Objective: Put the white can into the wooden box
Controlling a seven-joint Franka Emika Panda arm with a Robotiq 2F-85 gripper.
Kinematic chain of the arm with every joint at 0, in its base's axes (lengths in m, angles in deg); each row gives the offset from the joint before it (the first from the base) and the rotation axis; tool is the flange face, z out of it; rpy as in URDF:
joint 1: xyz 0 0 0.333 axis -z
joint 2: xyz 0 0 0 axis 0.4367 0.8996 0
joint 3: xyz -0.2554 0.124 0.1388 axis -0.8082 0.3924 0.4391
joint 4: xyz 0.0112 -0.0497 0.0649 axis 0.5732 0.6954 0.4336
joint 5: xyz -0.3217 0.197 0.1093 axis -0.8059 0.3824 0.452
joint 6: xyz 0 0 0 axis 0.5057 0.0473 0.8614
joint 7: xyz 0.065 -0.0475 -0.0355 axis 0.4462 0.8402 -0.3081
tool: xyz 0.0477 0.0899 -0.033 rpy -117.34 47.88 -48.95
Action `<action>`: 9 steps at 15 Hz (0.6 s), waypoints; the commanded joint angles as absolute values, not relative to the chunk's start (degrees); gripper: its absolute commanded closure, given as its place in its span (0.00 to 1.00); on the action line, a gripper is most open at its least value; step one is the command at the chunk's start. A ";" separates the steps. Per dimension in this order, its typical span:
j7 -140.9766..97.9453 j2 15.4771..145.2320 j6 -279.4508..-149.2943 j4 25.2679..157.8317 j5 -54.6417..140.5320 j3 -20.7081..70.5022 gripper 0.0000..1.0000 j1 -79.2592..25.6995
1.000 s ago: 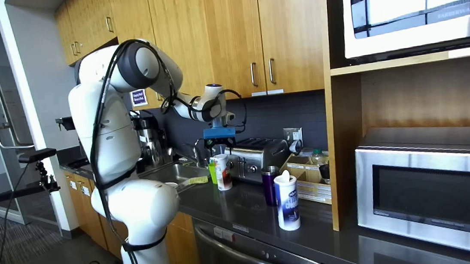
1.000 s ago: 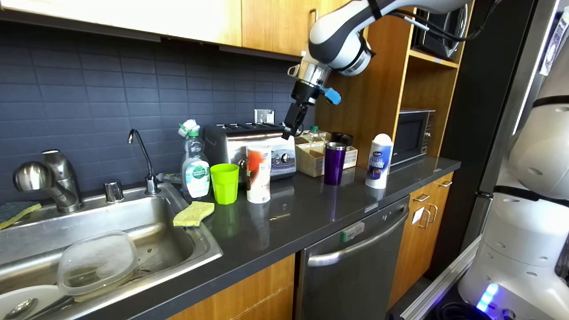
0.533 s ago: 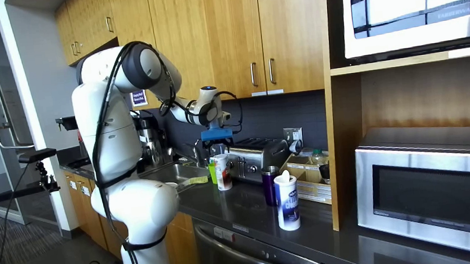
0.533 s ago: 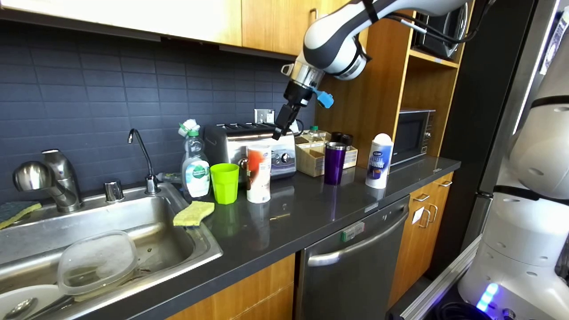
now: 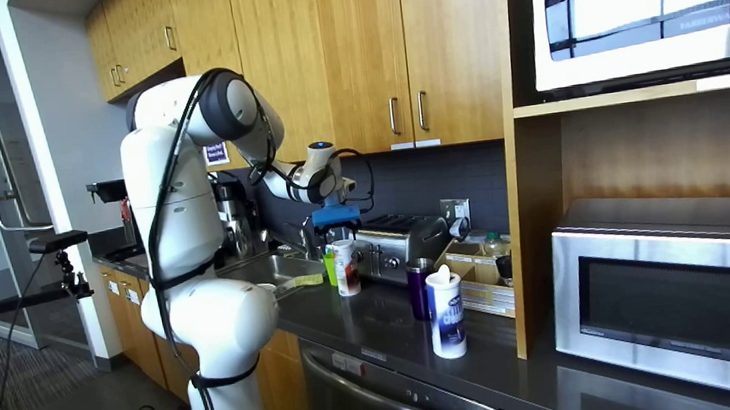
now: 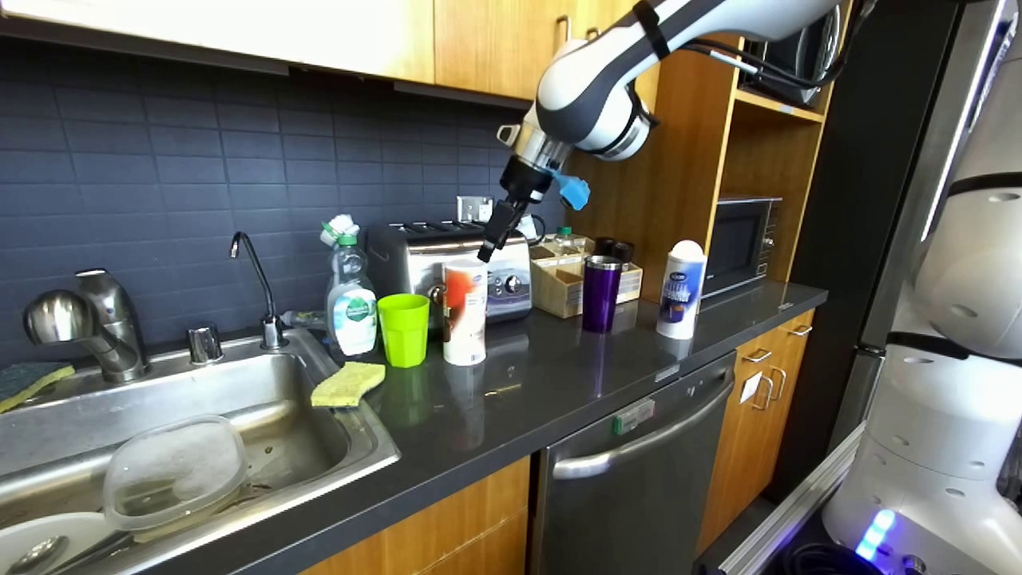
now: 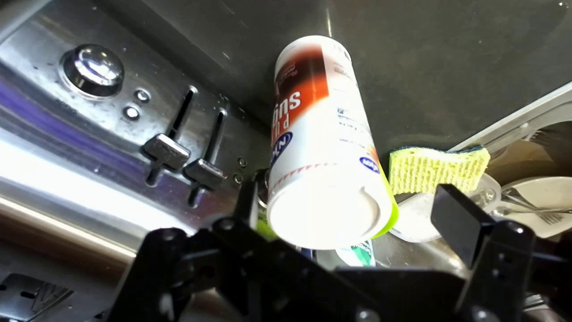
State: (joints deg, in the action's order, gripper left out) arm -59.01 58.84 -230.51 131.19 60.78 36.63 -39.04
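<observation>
A white can (image 6: pixel 466 315) with a red-brown sugar label stands upright on the dark counter, in front of the toaster. My gripper (image 6: pixel 485 254) hangs tilted at the height of its rim, its jaws wide apart and holding nothing. In the wrist view the white can (image 7: pixel 321 134) shows between the two fingers (image 7: pixel 460 219), with gaps on both sides. A second white can (image 6: pixel 681 291), blue-labelled, stands farther along the counter. The wooden box (image 6: pixel 556 291), low and tan with compartments, is beyond the toaster; in an exterior view the wooden box (image 5: pixel 489 300) sits behind the purple tumbler.
The steel toaster (image 6: pixel 507 299) is close behind the can. A green cup (image 6: pixel 404 331) and a soap bottle (image 6: pixel 352 303) stand beside it, with a yellow sponge (image 6: pixel 348 384) at the sink edge (image 6: pixel 375 455). A purple tumbler (image 6: pixel 600 294) is in front of the box.
My gripper has come down and across toward the sugar can, from a little way off to just by the can's top. The jaws stay open; the objects on the counter have not moved.
</observation>
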 commanded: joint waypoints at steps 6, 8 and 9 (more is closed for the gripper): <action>-61.38 61.73 -236.16 130.89 60.63 37.46 0.00 -39.02; -61.89 62.34 -236.60 130.67 60.92 37.63 0.00 -38.96; -62.19 62.66 -236.85 130.61 61.02 37.74 0.00 -38.94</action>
